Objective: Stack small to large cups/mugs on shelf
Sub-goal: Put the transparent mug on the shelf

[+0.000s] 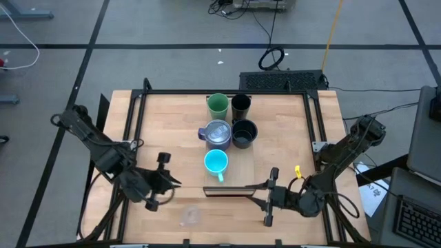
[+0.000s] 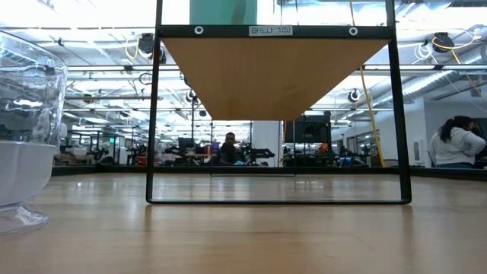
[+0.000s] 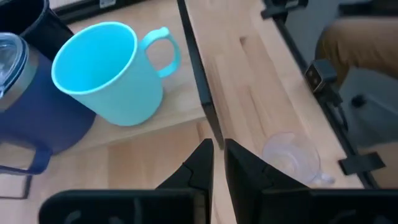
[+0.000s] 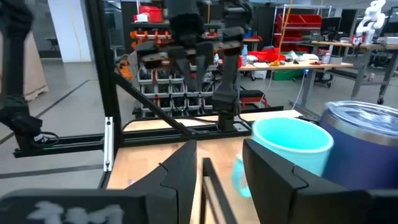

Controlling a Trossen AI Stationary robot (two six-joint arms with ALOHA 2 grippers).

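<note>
Five cups stand on the light-wood shelf [image 1: 275,117]: green cup [image 1: 218,105], slim black tumbler [image 1: 240,105], lidded lavender-grey mug [image 1: 216,133], wide black mug [image 1: 244,133], and cyan mug [image 1: 216,162] nearest the shelf's dark front edge [image 1: 227,192]. The clear glass [image 1: 189,217] stands upright on the tabletop in front of the shelf, also large at the low view's left [image 2: 23,129]. My left gripper [image 1: 176,182] hangs shut and bare, slanting down between the cyan mug [image 3: 102,71] and the glass [image 3: 289,158]. My right gripper [image 1: 256,193] is open and level, pointing along the front edge [image 4: 208,180].
A black metal frame [image 1: 138,124] surrounds the shelf, and its posts [image 2: 152,114] rise from the tabletop. The table's near edge lies just past the glass. People sit in the room beyond the table [image 2: 456,141].
</note>
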